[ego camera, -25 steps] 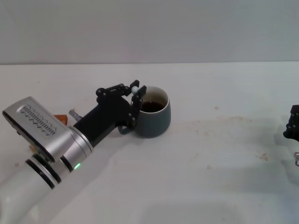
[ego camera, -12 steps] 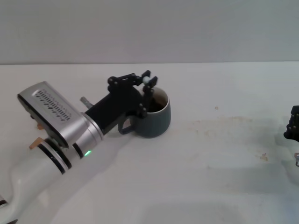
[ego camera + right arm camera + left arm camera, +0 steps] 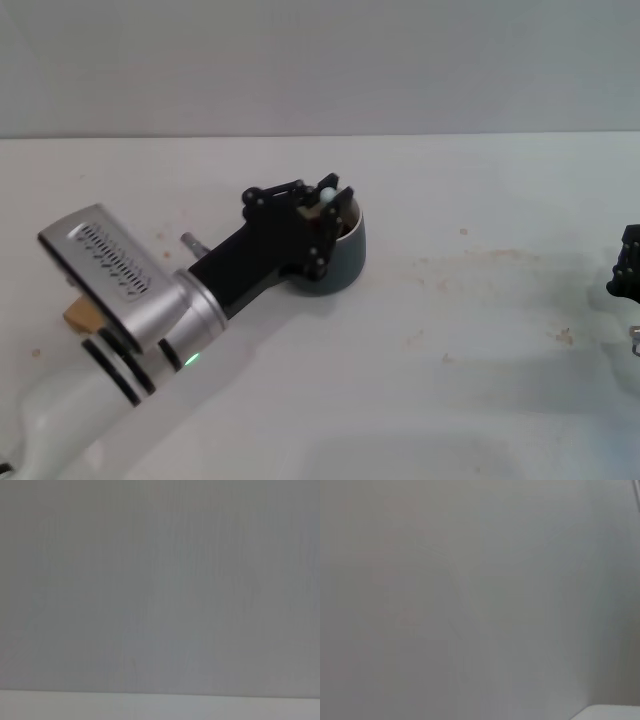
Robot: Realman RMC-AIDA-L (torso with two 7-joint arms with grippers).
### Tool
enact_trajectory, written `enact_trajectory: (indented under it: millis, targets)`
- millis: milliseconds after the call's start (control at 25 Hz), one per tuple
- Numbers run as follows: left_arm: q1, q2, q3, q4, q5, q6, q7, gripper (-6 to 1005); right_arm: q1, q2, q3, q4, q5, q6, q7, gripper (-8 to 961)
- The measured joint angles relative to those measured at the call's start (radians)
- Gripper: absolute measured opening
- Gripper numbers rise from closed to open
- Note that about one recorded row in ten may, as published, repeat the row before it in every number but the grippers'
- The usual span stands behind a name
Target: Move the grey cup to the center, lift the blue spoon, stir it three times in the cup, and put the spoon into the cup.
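Observation:
In the head view the grey cup (image 3: 345, 258) stands on the white table, near the middle. My left gripper (image 3: 325, 212) hangs over the cup's mouth and covers most of it. It is shut on the blue spoon (image 3: 327, 195), whose pale handle tip shows between the fingers. The spoon's bowl is hidden inside the cup. The cup's handle is hidden behind my left arm. My right gripper (image 3: 626, 272) is parked at the table's right edge. Both wrist views show only a blank wall.
A wooden block (image 3: 80, 316) lies partly hidden behind my left arm at the left. Faint stains mark the table (image 3: 470, 330) right of the cup.
My left gripper has moved right with the spoon, from beside the cup's left rim to over its mouth. The cup and my right arm have not moved.

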Motion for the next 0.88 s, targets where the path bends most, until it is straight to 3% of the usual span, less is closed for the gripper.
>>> enact_trajectory:
  millis: [320,880]
  targets:
    - [0.03,0.004,-0.048,0.031,0.0,0.006,0.001,164,0.0,0.0,0.0,0.005,-0.001,0.0,0.0,-2]
    - [-0.058,-0.003,-0.072,0.085,0.0,-0.002,-0.005,170,-0.004,0.0,-0.003,0.012,-0.013,0.0,0.0,-2]
